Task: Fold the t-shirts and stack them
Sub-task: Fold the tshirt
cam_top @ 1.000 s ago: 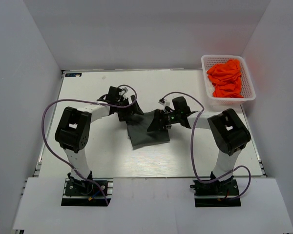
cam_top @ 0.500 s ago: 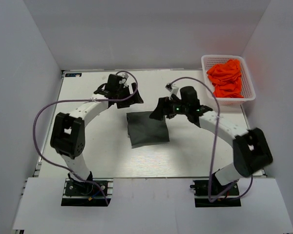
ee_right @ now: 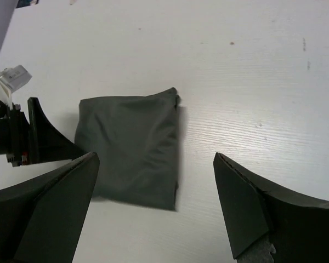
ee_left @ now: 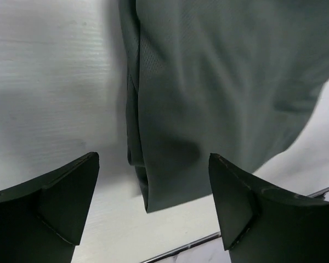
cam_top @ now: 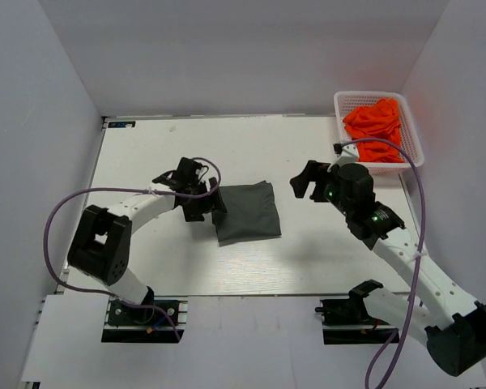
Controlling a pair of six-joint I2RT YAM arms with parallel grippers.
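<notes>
Dark grey cloth t-shirt (cam_top: 245, 212) lies folded into a compact, roughly square packet near the middle of the white wooden counter (cam_top: 146, 154), flat, with a few soft creases across its top face and its layered fold edges showing along one side in the left wrist view (ee_left: 219, 82). Left fingers (cam_top: 217, 201) sit at the packet's left edge, spread wide with nothing clamped between them; in the left wrist view the two dark fingers (ee_left: 60, 192) straddle the near corner of the folded cloth, and whether their tips touch the fabric cannot be told. Right fingers (cam_top: 300, 183) hang over bare counter to the right of the packet, apart from it, also spread wide and holding nothing; the right wrist view looks down between those fingers (ee_right: 49, 208) at the whole grey packet (ee_right: 131, 145) lying on the pale boards (ee_right: 252, 66), with the left arm's dark fingertip at the packet's far side. Bright orange cloth t-shirts (cam_top: 377, 130) are heaped, crumpled and unfolded, inside a white plastic mesh basket (cam_top: 363, 96) standing at the far right corner of the counter, well apart from the grey packet and from the left arm
</notes>
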